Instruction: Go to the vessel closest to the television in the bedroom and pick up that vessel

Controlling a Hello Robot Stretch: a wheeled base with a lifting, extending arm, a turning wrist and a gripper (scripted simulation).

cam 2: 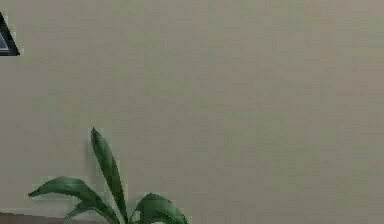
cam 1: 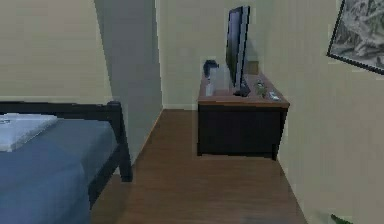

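Table (cam 1: 240,125) – dark, at 1 o'clock ahead. On it: television (cam 1: 238,48), upright; small bluish thing (cam 1: 211,68) near the television's 9 o'clock. Bed (cam 1: 50,150) at 8 o'clock. Jaws – state cannot be told.

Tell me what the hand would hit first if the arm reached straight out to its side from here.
Likely the plain wall; the way to it looks free. The green plant's leaves rise just beside that line, and depth is unclear, so the hand might brush them first.
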